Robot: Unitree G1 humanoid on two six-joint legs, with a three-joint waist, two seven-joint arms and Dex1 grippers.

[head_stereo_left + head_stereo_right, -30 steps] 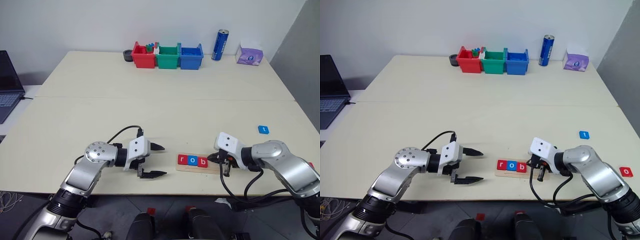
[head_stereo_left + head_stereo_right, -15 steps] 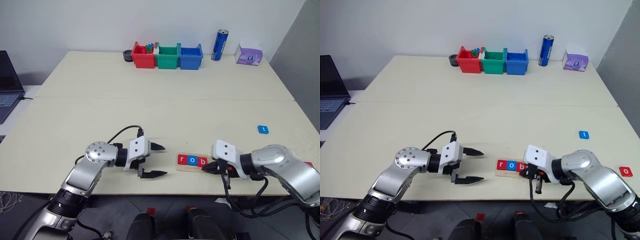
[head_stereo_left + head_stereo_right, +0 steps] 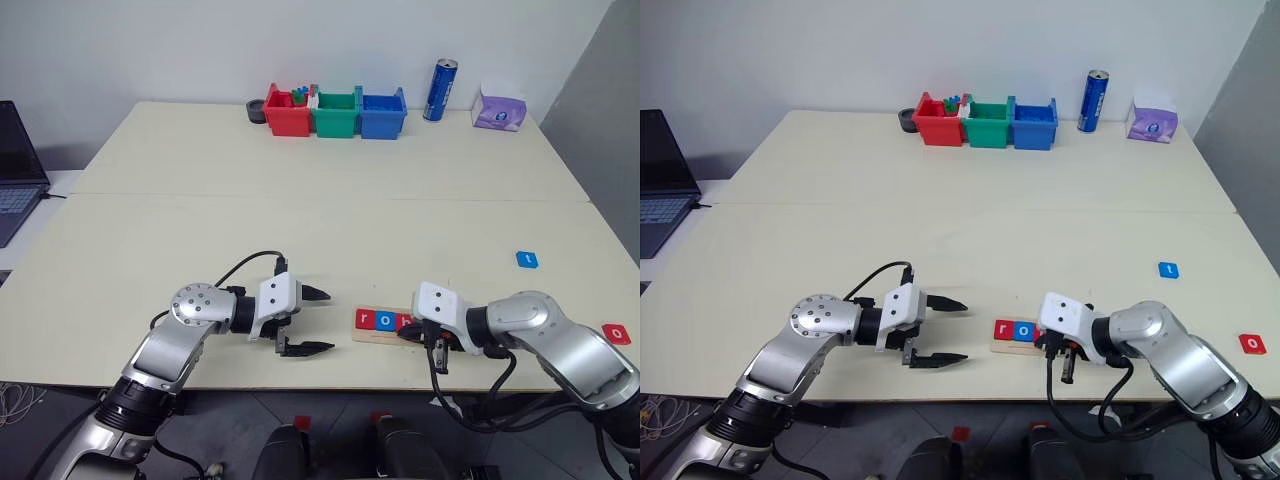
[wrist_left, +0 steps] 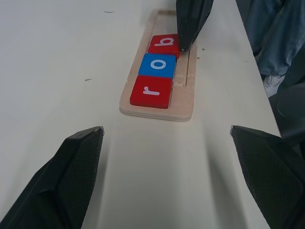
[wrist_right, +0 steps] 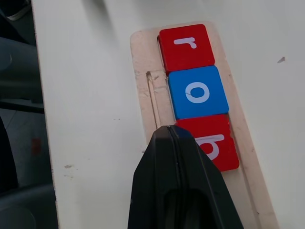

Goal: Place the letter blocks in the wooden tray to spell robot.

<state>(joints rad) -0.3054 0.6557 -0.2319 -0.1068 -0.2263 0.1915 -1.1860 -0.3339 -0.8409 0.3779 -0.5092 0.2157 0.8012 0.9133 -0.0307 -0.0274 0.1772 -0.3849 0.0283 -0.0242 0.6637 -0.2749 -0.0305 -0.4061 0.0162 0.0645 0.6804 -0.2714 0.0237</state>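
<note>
We see L gripper [image 3: 307, 321] open, nothing in it, hovering just left of the wooden tray [image 4: 187, 90]. R gripper [image 4: 183, 46] closed, empty, tip at the red b tile [image 4: 164, 45]. Tray near table front edge w/ red r [image 4: 152, 91], blue o [image 4: 158, 65], b in a row. Blue t [image 3: 527, 260] and red o [image 3: 617, 334] lie loose, well right of the tray.

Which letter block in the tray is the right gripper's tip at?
The red b block, last in the row in the wooden tray. The shut right gripper sits at its edge; red r and blue o lie beyond.
</note>
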